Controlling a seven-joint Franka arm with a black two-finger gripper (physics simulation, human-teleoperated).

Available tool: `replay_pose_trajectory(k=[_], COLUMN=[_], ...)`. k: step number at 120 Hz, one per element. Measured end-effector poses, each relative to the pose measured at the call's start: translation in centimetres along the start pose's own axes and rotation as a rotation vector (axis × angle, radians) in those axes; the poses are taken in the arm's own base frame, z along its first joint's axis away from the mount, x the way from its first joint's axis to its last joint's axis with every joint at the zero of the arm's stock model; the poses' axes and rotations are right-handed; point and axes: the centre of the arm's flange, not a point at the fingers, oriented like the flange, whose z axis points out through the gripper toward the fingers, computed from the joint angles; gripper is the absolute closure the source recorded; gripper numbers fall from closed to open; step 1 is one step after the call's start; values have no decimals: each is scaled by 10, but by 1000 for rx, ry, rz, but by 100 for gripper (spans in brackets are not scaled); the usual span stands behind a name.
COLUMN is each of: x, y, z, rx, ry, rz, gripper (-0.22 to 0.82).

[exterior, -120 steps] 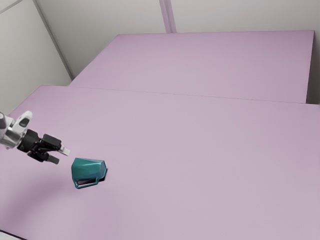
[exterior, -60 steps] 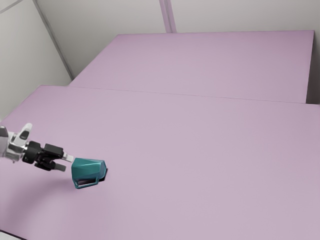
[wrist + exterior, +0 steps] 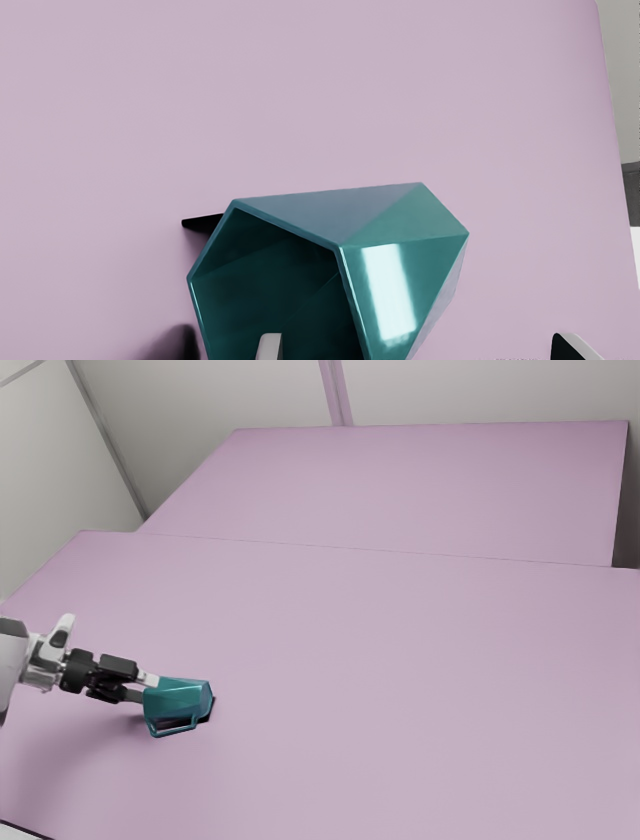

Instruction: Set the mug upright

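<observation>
Pale walls back your table; the mug lies sideways toward its exterior-view left edge. Your gripper slants down at it, fingers wide apart (gripping nothing).

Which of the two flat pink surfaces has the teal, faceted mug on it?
The nearer pink surface, where the mug lies on its side; the farther surface starts beyond the thin seam.

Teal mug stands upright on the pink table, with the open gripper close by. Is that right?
Not upright: the wrist view shows the mug lying on its side. It is on the pink table, with the open gripper close by.
</observation>
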Motion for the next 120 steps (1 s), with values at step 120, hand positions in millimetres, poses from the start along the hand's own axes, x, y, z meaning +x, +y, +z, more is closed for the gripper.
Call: replay_pose_trajectory(k=[120], x=[0], y=[11], z=[28], rx=[-49], ry=[-47], rz=[94], gripper=[26])
